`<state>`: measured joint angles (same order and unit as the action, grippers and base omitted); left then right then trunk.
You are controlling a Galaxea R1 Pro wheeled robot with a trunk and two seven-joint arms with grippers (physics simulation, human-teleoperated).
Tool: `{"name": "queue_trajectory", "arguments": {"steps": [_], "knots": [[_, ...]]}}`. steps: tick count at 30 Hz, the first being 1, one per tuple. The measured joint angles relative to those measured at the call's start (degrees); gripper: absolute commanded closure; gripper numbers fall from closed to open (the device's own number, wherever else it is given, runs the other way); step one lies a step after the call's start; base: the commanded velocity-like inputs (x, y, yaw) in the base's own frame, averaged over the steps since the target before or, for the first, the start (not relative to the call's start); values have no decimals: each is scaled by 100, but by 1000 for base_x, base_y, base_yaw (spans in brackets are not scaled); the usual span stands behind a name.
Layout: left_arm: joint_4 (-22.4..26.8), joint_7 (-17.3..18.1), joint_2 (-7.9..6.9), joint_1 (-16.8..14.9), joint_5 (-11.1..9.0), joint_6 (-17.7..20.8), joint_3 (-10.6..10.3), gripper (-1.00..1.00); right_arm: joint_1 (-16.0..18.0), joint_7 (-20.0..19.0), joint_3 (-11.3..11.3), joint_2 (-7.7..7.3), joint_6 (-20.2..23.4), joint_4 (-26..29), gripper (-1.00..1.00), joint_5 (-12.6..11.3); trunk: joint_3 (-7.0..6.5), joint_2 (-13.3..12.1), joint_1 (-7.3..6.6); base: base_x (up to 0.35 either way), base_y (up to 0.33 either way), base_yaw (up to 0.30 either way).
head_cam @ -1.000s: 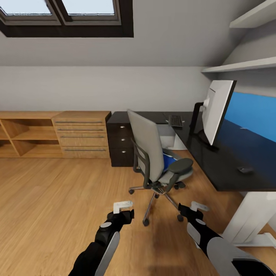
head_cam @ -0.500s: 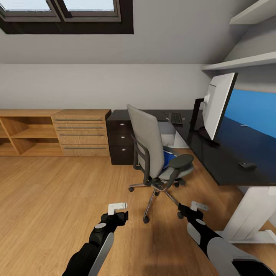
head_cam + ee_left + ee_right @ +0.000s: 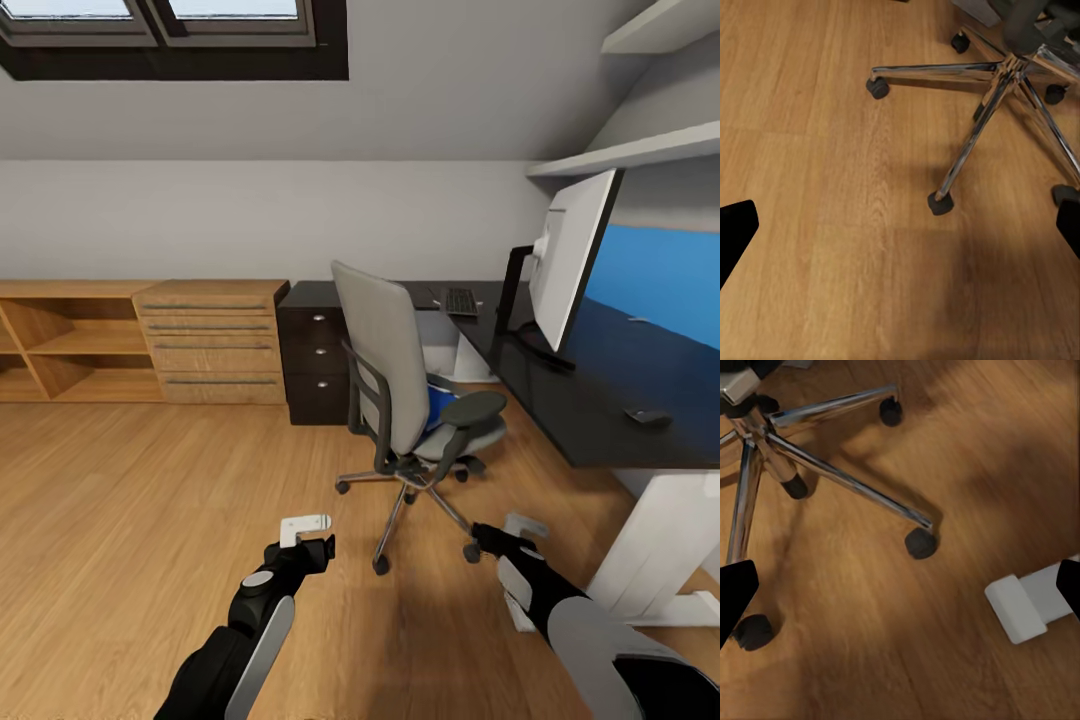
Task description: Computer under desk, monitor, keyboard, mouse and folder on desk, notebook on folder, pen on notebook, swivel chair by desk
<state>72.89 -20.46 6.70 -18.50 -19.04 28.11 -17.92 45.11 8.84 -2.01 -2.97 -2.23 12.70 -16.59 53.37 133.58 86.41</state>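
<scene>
Swivel chair [image 3: 410,400] faces desk [image 3: 600,400], blue folder [image 3: 434,410] on seat behind backrest. Left gripper [image 3: 305,528] and right gripper [image 3: 520,530] low, fingers spread, empty. Risk: arm nudges chrome base [image 3: 1009,82], chair rolls, folder slides off.

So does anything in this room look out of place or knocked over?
Nothing is knocked over or spilled. One oddity: a bright blue folder lies on the seat of the swivel chair rather than on the desk, where the monitor, keyboard and mouse sit.
</scene>
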Motion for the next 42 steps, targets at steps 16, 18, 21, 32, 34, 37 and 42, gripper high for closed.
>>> {"name": "queue_trajectory", "arguments": {"steps": [16,18,21,32,34,37,42], "knots": [[24,-8,-76,0,-5,9,91,-100,213,-32,-65,-101,122,-47,-100,-408,287,642,352,0,0,0],[25,-9,-86,0,-5,7,107,-100,214,-32,-65,-98,121,-48,-100,-407,323,722,396,0,0,0],[25,-9,-94,0,-7,9,118,-100,214,-32,-63,-88,106,-45,-100,-382,377,842,461,0,0,0],[25,-9,-97,0,2,6,115,-100,206,-5,-59,-73,-461,-40,-100,119,608,974,549,0,0,0],[25,-9,-97,0,15,6,115,-100,202,13,-64,-62,-738,-42,-100,385,631,976,551,0,0,0],[25,-9,-97,0,21,6,115,-100,195,20,-70,-58,-1012,-43,-100,521,631,976,551,0,0,0],[14,-9,-140,0,23,3,115,-100,189,24,-75,-70,-1365,-44,-100,588,631,976,551,0,0,0]]}}
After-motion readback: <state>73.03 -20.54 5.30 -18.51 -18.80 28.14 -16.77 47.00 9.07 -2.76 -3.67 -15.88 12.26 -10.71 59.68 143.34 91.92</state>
